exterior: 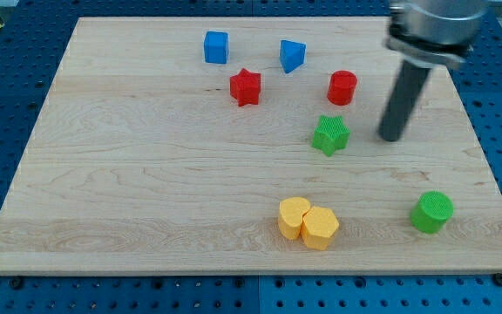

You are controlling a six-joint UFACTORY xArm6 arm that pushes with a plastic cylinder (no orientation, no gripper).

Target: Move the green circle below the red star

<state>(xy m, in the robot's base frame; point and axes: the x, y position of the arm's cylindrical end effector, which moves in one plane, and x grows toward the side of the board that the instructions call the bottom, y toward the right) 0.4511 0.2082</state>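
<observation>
Table is a pale wooden board. My tip rests on the table at the view's right, just right of the green star and below-right of the red cylinder, touching neither. The tool is a plain rod with no jaws to part or close. The green circle stands near the view's bottom right, well apart from the tip and from the red star, which lies toward the view's top. The blue cube and blue wedge sit above the red star. Two yellow blocks touch each other at the view's bottom centre.
</observation>
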